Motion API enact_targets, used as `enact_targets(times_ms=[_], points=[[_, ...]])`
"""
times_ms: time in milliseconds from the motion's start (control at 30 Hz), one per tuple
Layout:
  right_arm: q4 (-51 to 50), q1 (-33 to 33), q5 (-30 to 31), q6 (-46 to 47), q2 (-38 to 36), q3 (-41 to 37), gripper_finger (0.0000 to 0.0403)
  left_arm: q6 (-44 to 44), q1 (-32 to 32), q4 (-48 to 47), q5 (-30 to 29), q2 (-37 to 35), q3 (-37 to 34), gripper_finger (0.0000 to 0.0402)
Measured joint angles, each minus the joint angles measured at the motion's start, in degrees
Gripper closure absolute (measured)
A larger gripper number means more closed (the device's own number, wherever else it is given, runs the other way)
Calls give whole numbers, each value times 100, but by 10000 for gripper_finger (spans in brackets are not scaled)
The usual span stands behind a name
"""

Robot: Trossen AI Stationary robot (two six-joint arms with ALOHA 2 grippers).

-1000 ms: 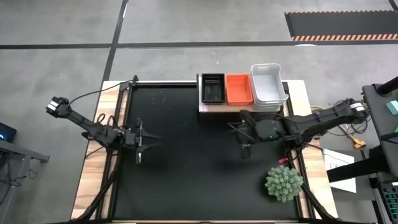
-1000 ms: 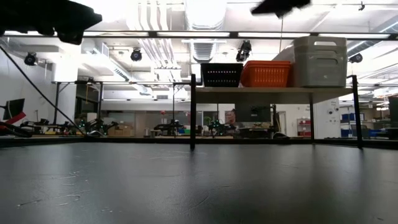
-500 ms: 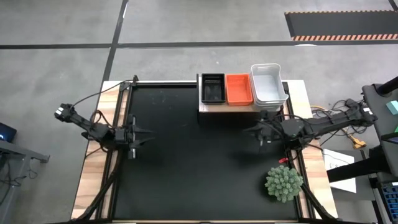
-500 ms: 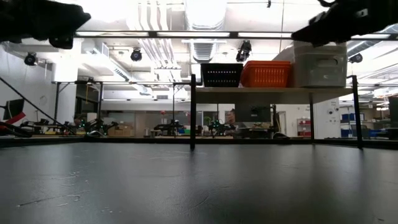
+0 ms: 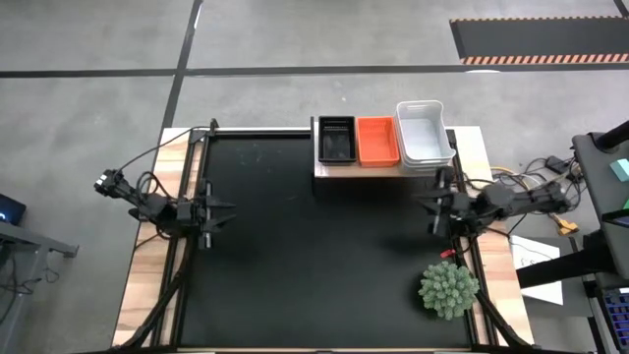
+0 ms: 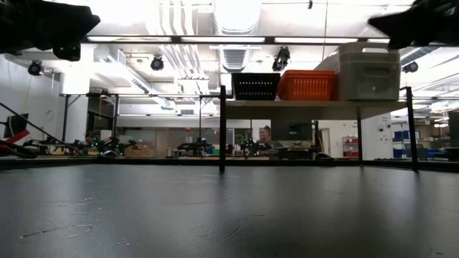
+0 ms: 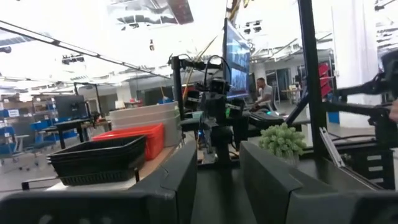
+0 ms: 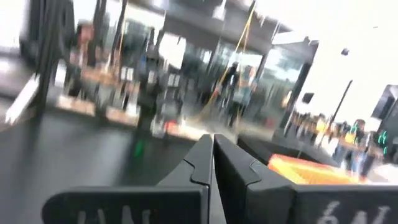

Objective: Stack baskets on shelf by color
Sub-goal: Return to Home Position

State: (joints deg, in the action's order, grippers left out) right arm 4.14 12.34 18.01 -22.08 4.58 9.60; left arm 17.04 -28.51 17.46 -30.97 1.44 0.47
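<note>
At the worktop's (image 5: 295, 280) far edge, your shelf (image 5: 360, 171) carries black, red-orange and white baskets (image 5: 376, 141); left gripper (image 5: 224, 207) hangs parted at the left edge, right gripper (image 5: 432, 202) pinched closed, empty, at the right.

Baskets (image 5: 376, 141), apparently stacked, on shelf (image 5: 366, 170)

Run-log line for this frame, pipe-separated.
black plastic baskets, red-orange baskets, white baskets: side by side on light-wood shelf | left gripper: open, empty, far from shelf | right gripper: shut, empty, near shelf's right end
</note>
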Motion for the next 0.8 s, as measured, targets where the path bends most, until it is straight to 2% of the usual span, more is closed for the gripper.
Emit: enact_targets(times_ms=[100,167,300,500,600,733,800], points=[[168,2,-41,-143,-444,-175,394,6,0,38,-69,17,0,295],[177,0,-43,-259,-456,-323,394,28,0,-24,-105,60,2,295],[864,0,-137,-332,-326,-486,394,-6,-4,-29,-104,190,0,295],[959,1,-154,1383,-230,-642,394,-9,-2,5,-102,349,-2,295],[939,0,-154,1959,-203,-708,394,-11,-1,-3,-102,419,-2,295],[851,0,-152,2240,-177,-712,394,-11,0,-1,-102,518,-2,295],[758,0,-149,1735,-187,-715,394,-11,0,1,-100,563,-4,295]])
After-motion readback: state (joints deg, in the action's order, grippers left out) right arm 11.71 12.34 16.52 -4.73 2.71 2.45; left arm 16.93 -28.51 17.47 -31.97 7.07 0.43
